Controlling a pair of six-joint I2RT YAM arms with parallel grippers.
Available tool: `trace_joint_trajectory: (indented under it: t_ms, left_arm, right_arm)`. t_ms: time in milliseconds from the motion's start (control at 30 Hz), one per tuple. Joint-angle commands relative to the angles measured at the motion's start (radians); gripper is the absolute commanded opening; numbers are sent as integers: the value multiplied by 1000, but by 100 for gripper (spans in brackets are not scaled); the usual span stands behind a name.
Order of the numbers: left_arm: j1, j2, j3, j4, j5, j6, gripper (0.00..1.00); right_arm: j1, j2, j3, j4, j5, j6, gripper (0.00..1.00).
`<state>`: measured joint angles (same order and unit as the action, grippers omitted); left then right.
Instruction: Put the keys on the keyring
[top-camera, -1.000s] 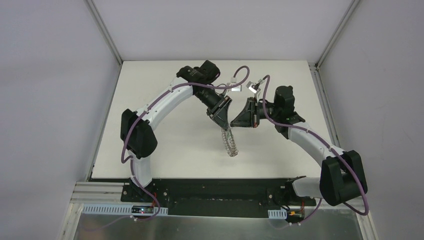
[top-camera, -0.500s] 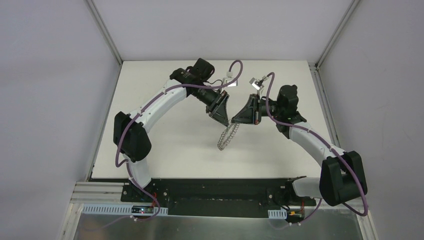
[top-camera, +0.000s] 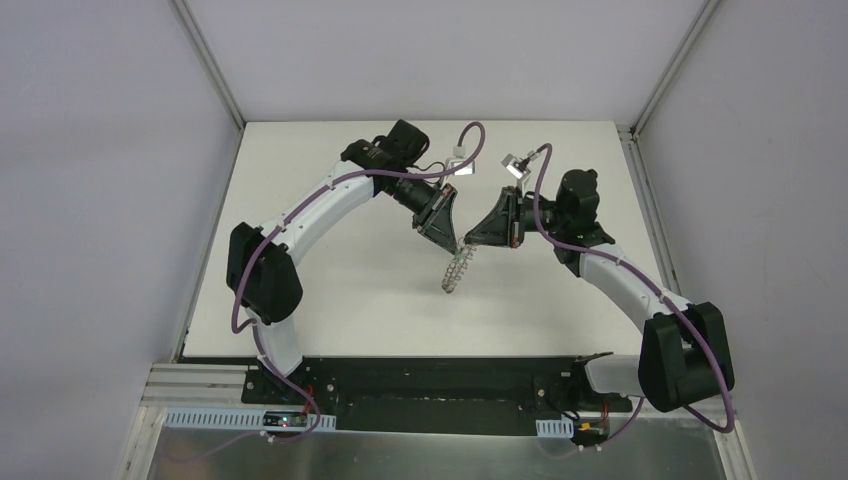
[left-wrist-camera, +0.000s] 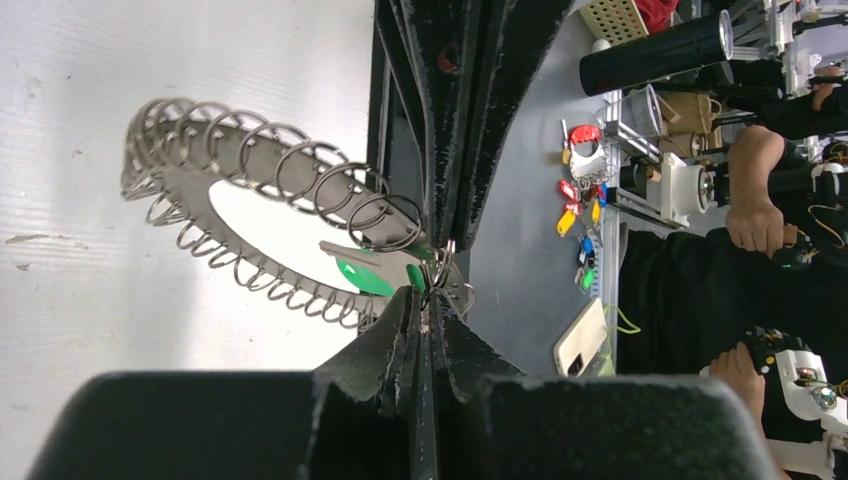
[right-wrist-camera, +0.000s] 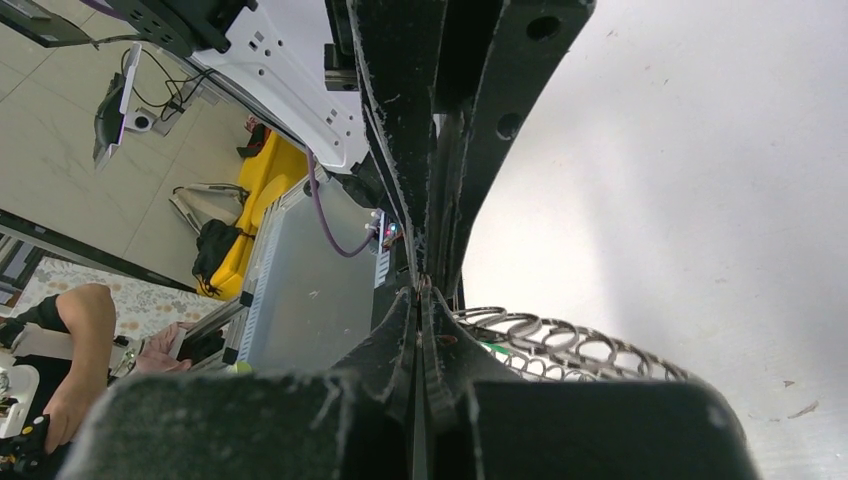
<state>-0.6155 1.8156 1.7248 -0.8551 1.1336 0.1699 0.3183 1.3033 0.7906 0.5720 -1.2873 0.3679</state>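
Note:
The keyring (top-camera: 455, 270) is a flat grey ring fringed with wire loops. It hangs tilted above the table, under the point where both grippers meet tip to tip. My left gripper (top-camera: 462, 244) is shut on a small wire loop at the ring's edge (left-wrist-camera: 437, 268). My right gripper (top-camera: 468, 243) is shut, its tips pinching at that same loop from the other side (right-wrist-camera: 420, 288). The key's green head (left-wrist-camera: 365, 276) and silver blade lie against the ring (left-wrist-camera: 250, 190), right beside the left fingertips (left-wrist-camera: 405, 310). A sliver of green (right-wrist-camera: 492, 348) and the ring's loops (right-wrist-camera: 570, 335) show in the right wrist view.
The white table (top-camera: 330, 260) lies below, with grey walls on both sides and the black base rail (top-camera: 430, 375) at the near edge. Both arms arch inward over the table's middle. Beyond the table, the wrist views show a workbench with clutter and people.
The right gripper has stayed shut and the left has closed further; both have stayed tip to tip and shifted slightly toward the back. The hanging keyring swung left, then settled shorter and less tilted under the tips.

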Motion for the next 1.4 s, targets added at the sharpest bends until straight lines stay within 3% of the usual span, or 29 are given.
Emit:
trace_joint_trajectory:
  t_ms: [0,967,1367]
  left_arm:
    - [-3,-41,-6,2,55,11,3]
    - [-4,-20,-108,231,148,-167,0]
    - [-4,-22,-184,441,179,-364,0]
  right_arm:
    - [-11,-42,6,70,-7,16,0]
    - [-12,-36,-34,238,-9,116,0]
    - [-12,-30,-42,292,-5,147,0]
